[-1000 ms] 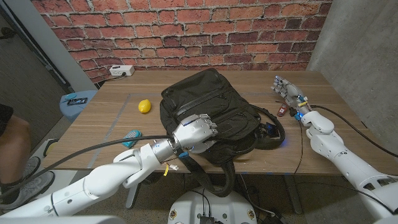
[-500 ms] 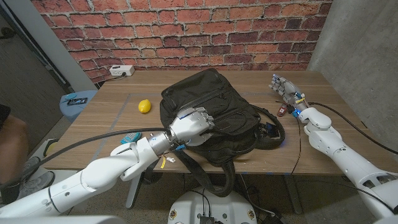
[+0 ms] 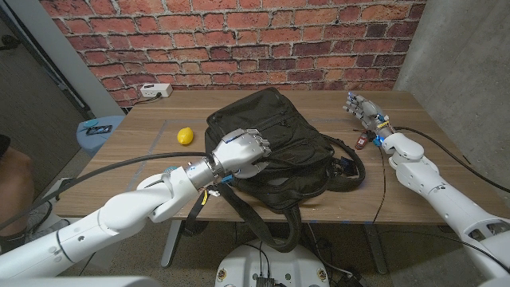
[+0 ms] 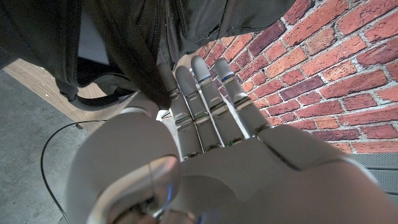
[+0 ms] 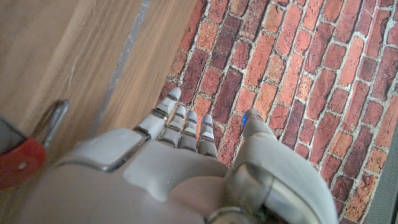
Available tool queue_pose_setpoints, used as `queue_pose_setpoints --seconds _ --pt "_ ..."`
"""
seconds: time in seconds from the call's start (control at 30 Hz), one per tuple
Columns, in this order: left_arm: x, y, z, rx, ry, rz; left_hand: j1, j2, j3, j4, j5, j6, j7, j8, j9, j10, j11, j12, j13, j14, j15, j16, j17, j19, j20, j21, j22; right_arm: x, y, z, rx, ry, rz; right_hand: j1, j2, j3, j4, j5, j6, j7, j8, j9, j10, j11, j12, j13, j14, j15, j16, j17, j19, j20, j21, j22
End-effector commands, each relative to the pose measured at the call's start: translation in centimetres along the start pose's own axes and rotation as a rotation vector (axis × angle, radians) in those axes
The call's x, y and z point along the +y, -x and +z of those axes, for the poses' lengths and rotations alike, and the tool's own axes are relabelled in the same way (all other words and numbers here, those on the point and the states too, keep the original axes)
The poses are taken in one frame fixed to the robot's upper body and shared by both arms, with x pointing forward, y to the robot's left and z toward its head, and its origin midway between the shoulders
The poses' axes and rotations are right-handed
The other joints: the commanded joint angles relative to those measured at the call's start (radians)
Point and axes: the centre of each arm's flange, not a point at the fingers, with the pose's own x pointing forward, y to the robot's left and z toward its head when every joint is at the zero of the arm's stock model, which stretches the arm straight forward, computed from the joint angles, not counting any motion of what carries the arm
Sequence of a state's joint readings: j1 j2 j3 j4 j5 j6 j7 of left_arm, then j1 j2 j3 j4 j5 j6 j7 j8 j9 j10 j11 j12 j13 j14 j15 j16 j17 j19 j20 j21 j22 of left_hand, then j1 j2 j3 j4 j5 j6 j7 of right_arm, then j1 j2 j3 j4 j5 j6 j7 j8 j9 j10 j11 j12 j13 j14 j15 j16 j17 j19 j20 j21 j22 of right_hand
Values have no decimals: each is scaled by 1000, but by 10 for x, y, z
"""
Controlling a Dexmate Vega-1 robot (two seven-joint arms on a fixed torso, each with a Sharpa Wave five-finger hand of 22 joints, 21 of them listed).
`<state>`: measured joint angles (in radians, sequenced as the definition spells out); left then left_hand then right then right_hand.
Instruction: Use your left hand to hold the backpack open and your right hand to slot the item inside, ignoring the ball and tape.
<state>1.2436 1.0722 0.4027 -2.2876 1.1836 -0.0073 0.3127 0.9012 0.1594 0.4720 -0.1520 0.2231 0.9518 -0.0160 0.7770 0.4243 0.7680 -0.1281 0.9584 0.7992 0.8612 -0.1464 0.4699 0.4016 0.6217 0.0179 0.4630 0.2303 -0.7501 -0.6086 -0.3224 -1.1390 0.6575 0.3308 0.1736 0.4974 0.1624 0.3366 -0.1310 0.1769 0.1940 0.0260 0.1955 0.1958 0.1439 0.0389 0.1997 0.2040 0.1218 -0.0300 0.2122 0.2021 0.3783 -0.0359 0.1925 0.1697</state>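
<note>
The black backpack (image 3: 275,151) lies on the wooden table (image 3: 143,159), its straps trailing off the near edge. The left hand (image 3: 243,150) sits on the bag's left side, fingers (image 3: 259,146) curled over the dark fabric; from the head view it is hard to make out whether they grasp a flap or only press on it. In the left wrist view the fingers (image 4: 205,102) reach straight out along the backpack (image 4: 124,37), a fold of black fabric crossing just beside them near the thumb side, and their tips are in view, but I cannot tell whether anything is pinched. A pale lining shows inside a gap in the bag beyond the fingertips.

The right hand (image 3: 364,109) stands well apart from the bag, near the far right of the table, fingers spread and holding nothing. Just beside its wrist side lies a small red item (image 3: 362,142), too small to identify from the head view. The right wrist view shows the fingers (image 5: 180,121) extended and apart against the brick wall, and a red padlock (image 5: 28,152) with a metal shackle, partly cut off at the picture's edge, lying beside the hand and untouched.

A yellow ball (image 3: 186,136) rests beyond the left hand's fingers to the outer side; a white power strip (image 3: 156,90) lies at the far edge
</note>
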Motion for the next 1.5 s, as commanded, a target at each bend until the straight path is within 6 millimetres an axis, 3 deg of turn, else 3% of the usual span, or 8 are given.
queue_pose_setpoints --seconds 0.03,0.4,0.93,1.5 --pt "10 -3 -16 20 23 25 4 2 13 0 -3 3 5 8 -1 8 4 7 5 8 -1 -1 3 -6 0 8 4 -3 7 -1 26 23 -4 18 1 4 -9 9 16 6 10 2 19 6 9 2 14 5 6 0 19 -17 9 2" --pt "20 -5 -28 39 33 34 3 0 19 -1 -7 1 8 17 -2 10 14 6 4 11 -1 -9 6 -10 -1 14 6 -2 14 9 61 100 -6 25 -2 6 -13 9 27 7 13 2 28 9 11 2 23 3 8 -1 28 -20 11 2" --pt "30 -5 -54 94 62 61 7 -4 24 -5 -12 2 11 28 -11 12 14 5 1 21 -1 -12 14 -12 -2 25 8 4 8 29 120 266 -15 42 -9 8 -24 10 50 8 19 2 56 15 19 2 53 -3 16 -3 54 -22 17 2" --pt "46 -21 -82 124 85 78 10 -5 26 -6 -15 0 13 40 -12 11 18 8 4 26 0 -15 25 -16 -1 35 10 0 9 45 194 407 -28 52 -16 7 -27 9 70 8 23 2 77 21 24 3 71 -3 20 -3 77 -25 21 2"
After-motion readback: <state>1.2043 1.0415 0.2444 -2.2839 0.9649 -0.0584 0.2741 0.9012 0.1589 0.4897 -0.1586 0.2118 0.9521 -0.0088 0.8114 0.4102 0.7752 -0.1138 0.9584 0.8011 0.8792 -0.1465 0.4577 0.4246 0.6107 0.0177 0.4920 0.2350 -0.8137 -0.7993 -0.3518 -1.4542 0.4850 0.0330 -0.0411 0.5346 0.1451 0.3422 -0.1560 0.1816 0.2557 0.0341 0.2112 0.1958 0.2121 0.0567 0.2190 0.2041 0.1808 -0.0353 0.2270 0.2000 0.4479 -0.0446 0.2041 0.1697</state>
